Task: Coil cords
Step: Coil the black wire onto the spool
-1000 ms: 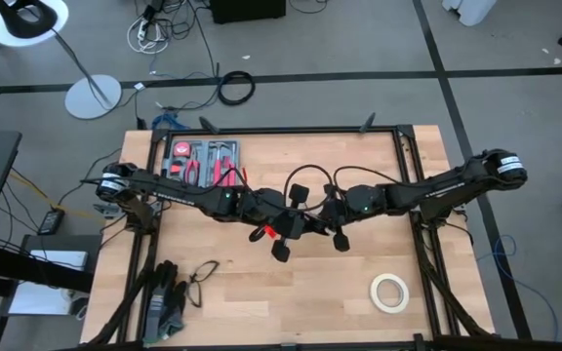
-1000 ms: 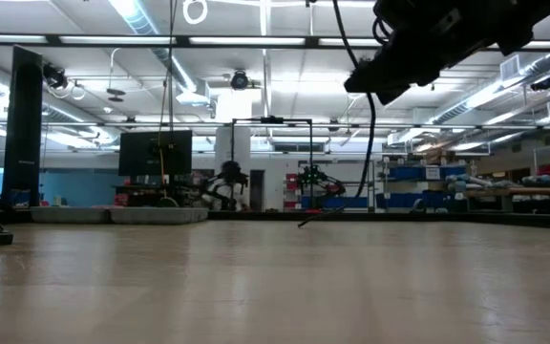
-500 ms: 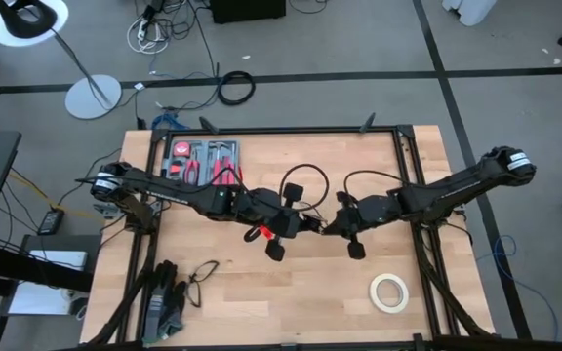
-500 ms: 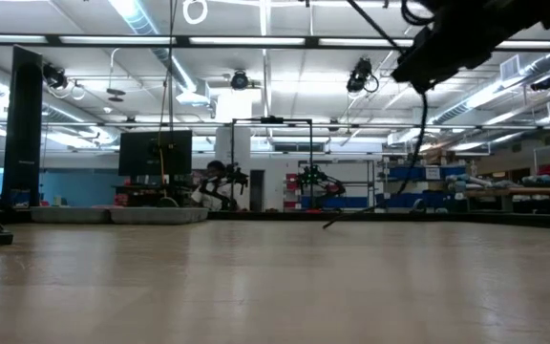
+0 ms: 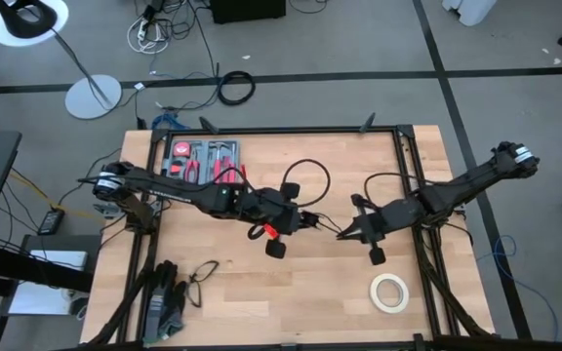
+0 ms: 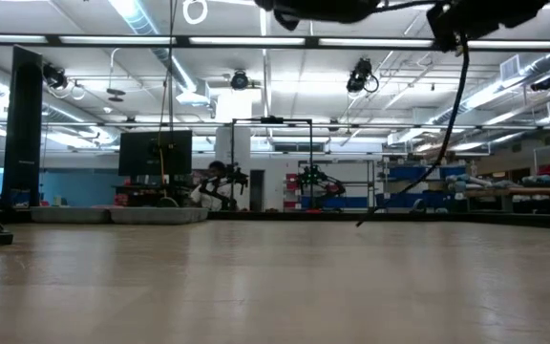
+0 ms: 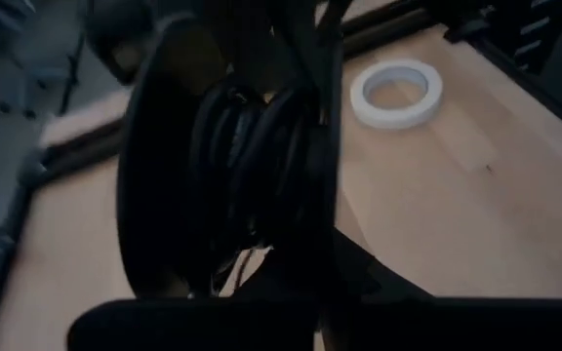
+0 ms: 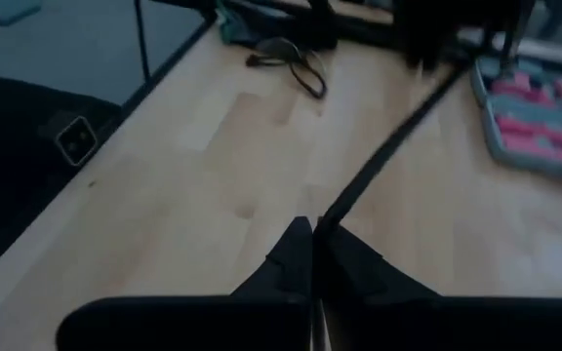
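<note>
You've got the wooden table [image 5: 291, 292] under both arms, which meet near its middle. Behind the left arm sits the tool tray [image 5: 201, 159]; at the near edge lie the gloves [image 5: 164, 302] with the glasses [image 5: 203, 276] beside them, and the tape roll [image 5: 389, 291] rests near the right corner. Now the work: your left gripper [image 5: 301, 220] is clamped shut on a bundle of wound loops, and the left wrist view shows those black turns packed between its fingers. The cord [image 5: 322, 225] runs taut from there across a short gap to your right gripper [image 5: 342, 232], whose fingers are pinched tight on the strand, as the right wrist view shows. A loose loop arcs up behind the left gripper. I can't find the end piece. So you look mid-wind, drawing out a fresh length. Next I'd bring the right gripper round the held bundle to lay another turn, keeping tension so the loops don't spring free.
</note>
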Motion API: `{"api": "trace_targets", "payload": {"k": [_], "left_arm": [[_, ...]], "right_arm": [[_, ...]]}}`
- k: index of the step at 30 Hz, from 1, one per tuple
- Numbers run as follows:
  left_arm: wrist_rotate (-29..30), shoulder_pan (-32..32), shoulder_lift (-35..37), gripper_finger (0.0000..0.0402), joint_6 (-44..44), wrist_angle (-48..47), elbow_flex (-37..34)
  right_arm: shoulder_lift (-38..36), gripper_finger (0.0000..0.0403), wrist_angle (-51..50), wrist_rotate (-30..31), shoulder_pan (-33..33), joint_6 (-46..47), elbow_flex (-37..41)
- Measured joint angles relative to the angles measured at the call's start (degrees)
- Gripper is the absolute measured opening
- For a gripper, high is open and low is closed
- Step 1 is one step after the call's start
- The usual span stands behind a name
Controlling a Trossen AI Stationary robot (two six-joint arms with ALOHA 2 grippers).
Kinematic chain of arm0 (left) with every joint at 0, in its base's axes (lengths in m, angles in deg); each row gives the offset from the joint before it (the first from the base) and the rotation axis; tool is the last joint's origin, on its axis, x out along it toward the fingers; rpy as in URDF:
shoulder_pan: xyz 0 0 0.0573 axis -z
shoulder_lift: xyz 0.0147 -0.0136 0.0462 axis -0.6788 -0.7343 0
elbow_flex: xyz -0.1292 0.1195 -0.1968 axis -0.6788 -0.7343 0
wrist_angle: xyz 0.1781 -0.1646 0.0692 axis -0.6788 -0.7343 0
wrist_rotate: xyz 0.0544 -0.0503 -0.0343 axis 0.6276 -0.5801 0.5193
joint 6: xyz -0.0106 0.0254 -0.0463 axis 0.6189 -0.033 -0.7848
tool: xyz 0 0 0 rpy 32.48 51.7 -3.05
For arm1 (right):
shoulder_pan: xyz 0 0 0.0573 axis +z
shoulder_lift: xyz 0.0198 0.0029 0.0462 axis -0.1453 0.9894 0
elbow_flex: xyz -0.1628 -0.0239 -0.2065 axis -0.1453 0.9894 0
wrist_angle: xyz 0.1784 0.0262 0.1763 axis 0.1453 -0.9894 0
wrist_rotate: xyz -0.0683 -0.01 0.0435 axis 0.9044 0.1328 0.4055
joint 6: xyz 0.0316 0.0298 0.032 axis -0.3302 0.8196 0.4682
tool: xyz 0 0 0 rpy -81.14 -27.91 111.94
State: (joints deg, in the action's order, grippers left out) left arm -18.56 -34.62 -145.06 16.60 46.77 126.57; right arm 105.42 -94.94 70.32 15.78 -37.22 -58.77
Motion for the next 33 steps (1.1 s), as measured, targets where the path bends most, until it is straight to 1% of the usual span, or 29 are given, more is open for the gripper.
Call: {"api": "trace_targets", "payload": {"k": [4, 9, 12, 15, 18, 21, 23, 26, 30, 33], "left_arm": [[-0.43, -0.45, -2.60, 0.0000, -2.73, -0.98, 0.03], [-4.49, -1.10, -4.90, 0.0000, -4.70, 0.19, 0.14], [-6.28, -1.50, -5.77, 0.0000, -6.08, 0.42, 0.14], [-9.34, -2.01, -6.32, 0.0000, -7.80, 1.48, 0.14], [-13.20, -2.34, -6.69, 0.0000, -9.13, 2.08, 0.09], [-15.17, -2.52, -7.21, 0.0000, -9.88, 3.23, 0.18], [-16.56, -2.55, -7.31, 0.0000, -10.29, 3.48, 0.13], [-17.94, -2.61, -7.92, 0.0000, -10.31, 5.67, 0.10], [-18.22, -2.54, -8.08, 0.0000, -10.07, 6.22, -0.19], [-18.41, -2.52, -8.08, 0.0000, -9.93, 5.77, -0.19]], "right_arm": [[-1.32, 0.0004, 0.00, -0.32, 0.14, -4.12, -2.12], [-1.37, 0.0004, -0.16, -0.62, -0.01, -7.94, -4.18], [-1.33, 0.0004, -0.82, -0.64, -0.80, -9.60, -4.67], [-1.33, 0.0004, -0.62, -1.19, -2.15, -11.94, -5.25], [-1.32, 0.0004, 0.47, -3.17, -3.80, -14.23, -5.29], [-1.29, 0.0004, 3.20, -5.39, -5.17, -16.58, -5.29], [-0.65, 0.0004, 4.65, -5.52, -6.31, -17.33, -5.26], [0.42, 0.0017, 6.46, -5.97, -8.07, -17.10, -5.26], [2.68, 0.0047, 10.26, -7.56, -9.60, -17.05, -5.29], [3.28, 0.0059, 11.99, -6.65, -9.77, -17.60, -5.42]]}}
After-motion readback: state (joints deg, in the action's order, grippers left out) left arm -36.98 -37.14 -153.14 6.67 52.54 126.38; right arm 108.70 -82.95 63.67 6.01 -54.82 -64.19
